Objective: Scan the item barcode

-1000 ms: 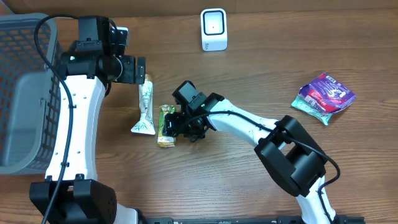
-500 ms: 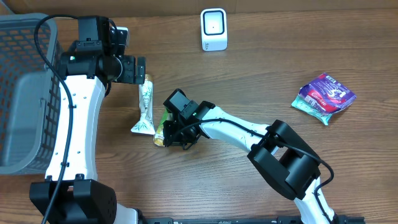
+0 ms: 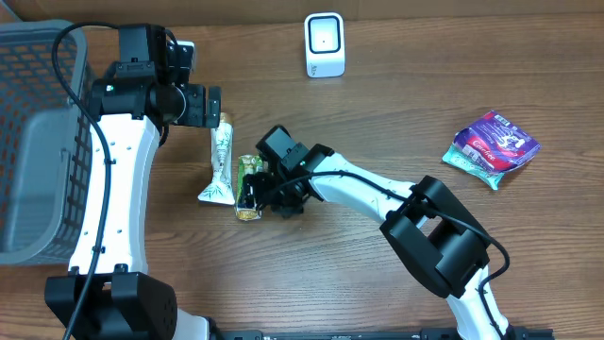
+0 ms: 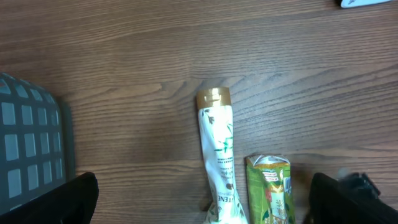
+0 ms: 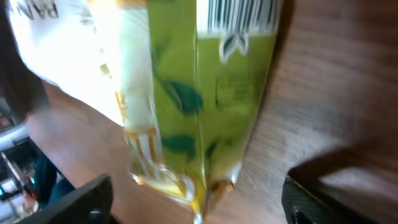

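The item, a green snack packet (image 3: 247, 188), lies on the wooden table beside a white tube with a gold cap (image 3: 220, 159). My right gripper (image 3: 268, 193) is low at the packet's right side and stands open. In the right wrist view the packet (image 5: 205, 106) fills the space between the wide-apart fingers (image 5: 81, 202), its barcode (image 5: 239, 12) facing the camera. The white scanner (image 3: 324, 44) stands at the far middle. My left gripper (image 3: 209, 106) hangs open above the tube (image 4: 219, 155) and the packet (image 4: 268, 190), holding nothing.
A grey mesh basket (image 3: 38, 132) sits at the left edge, and its corner shows in the left wrist view (image 4: 28, 149). Purple and teal packets (image 3: 493, 144) lie at the right. The scanner's edge (image 4: 367, 2) shows at the top right.
My right gripper slid left over the green packet, then drew back slightly to the right. The packet has shifted a little towards the tube. The left arm has stayed still.
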